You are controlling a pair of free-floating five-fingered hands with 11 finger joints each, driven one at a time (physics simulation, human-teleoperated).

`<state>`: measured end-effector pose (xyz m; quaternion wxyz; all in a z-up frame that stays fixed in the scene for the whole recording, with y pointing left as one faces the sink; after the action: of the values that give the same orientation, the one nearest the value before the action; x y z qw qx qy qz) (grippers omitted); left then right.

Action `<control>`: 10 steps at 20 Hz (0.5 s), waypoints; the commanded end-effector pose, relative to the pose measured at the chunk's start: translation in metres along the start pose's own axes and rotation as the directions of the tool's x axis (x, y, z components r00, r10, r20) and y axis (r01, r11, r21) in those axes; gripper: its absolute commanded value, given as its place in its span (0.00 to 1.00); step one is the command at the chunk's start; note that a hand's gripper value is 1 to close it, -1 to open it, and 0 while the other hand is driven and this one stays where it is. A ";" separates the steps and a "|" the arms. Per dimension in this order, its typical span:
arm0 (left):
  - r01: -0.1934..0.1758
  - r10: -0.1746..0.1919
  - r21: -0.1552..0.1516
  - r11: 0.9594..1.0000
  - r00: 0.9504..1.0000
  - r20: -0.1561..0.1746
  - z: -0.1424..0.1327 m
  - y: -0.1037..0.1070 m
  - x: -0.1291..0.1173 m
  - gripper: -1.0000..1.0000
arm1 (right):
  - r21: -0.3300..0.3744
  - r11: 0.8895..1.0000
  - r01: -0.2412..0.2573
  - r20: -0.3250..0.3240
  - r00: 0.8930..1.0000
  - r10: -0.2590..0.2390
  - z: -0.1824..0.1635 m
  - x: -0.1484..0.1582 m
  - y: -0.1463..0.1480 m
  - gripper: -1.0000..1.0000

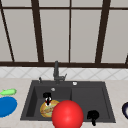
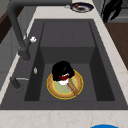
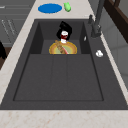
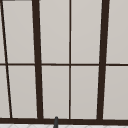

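Dark sink (image 1: 107, 100) first; we see the yellow-rimmed plate (image 2: 53, 91) flat on the floor of its left basin; left hand (image 2: 62, 70) sits over it, fingers not holding the brush (image 2: 72, 86) lying across the plate; right hand (image 1: 93, 115) hangs at the sink's front edge, fingers unreadable. We judge the brush light, stiff, maybe slick; grip the handle mid-length.

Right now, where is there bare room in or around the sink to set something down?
The sink's raised section, right of the deep basin, is bare. The basin is crowded: the left hand hovers over a brush on the yellow plate. The left counter holds a blue plate.
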<state>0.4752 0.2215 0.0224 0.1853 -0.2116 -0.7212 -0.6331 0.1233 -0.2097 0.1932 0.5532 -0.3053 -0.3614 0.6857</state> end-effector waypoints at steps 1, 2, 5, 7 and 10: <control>0.001 -0.001 0.011 1.000 1.000 -0.006 0.003 -0.001 -0.025 1.00 | 0.000 1.000 0.000 0.000 1.000 0.000 0.000 0.000 0.000 0.50; 0.003 -0.003 0.012 1.000 1.000 -0.007 0.004 -0.003 -0.033 1.00 | 0.000 1.000 0.000 0.000 1.000 0.000 0.000 0.000 0.000 0.50; 0.022 -0.022 0.012 1.000 1.000 -0.011 0.004 -0.016 -0.046 1.00 | 0.000 1.000 0.000 0.000 1.000 0.000 0.000 0.000 0.000 0.50; 0.026 -0.026 0.025 0.999 0.999 -0.022 0.003 -0.024 -0.050 1.00 | 0.000 1.000 0.000 0.000 1.000 0.000 0.000 0.000 0.000 0.50; 0.014 -0.014 0.025 1.000 1.000 -0.015 0.006 -0.031 -0.056 1.00 | 0.000 1.000 0.000 0.000 1.000 0.000 0.000 0.000 0.000 0.50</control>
<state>0.5038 0.2203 -0.0250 0.1844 -0.2102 -0.7218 -0.6331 0.1233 -0.2097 0.1932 0.5532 -0.3053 -0.3614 0.6857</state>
